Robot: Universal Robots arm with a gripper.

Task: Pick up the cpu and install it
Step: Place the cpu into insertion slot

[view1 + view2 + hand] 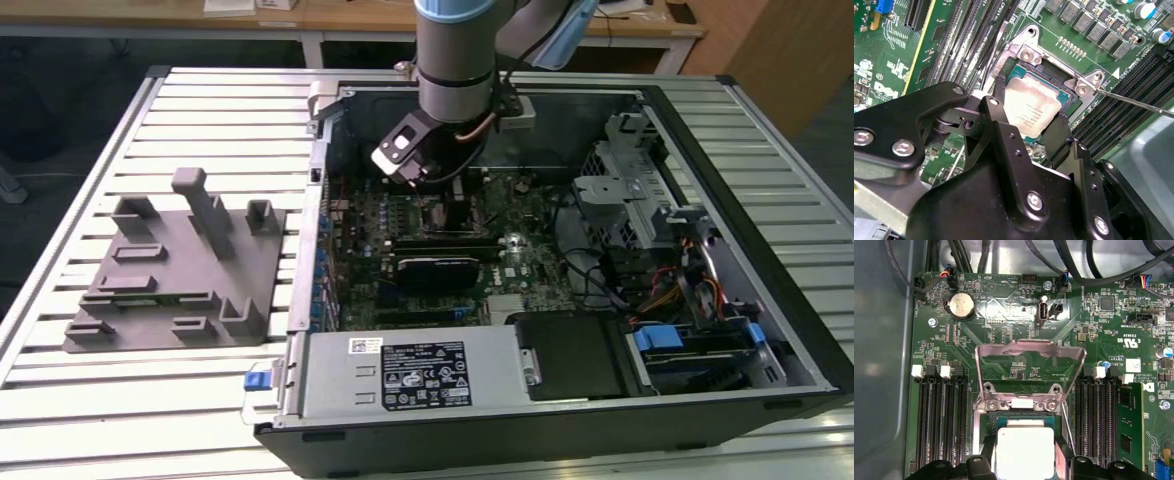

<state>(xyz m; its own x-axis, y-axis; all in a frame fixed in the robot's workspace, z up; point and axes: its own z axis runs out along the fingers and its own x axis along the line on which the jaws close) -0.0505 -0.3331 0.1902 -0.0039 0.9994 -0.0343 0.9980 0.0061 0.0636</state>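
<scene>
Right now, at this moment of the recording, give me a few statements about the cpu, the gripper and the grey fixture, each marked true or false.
1. The gripper is down at the socket, its fingers against opposite edges of the cpu. True.
2. The metal load plate is closed over the cpu. False: it stands flipped open, away from the cpu.
3. The grey fixture lies inside the computer case. False: it sits on the slatted table, on the exterior view's left of the case.
4. A round coin cell sits on the motherboard. True.
</scene>
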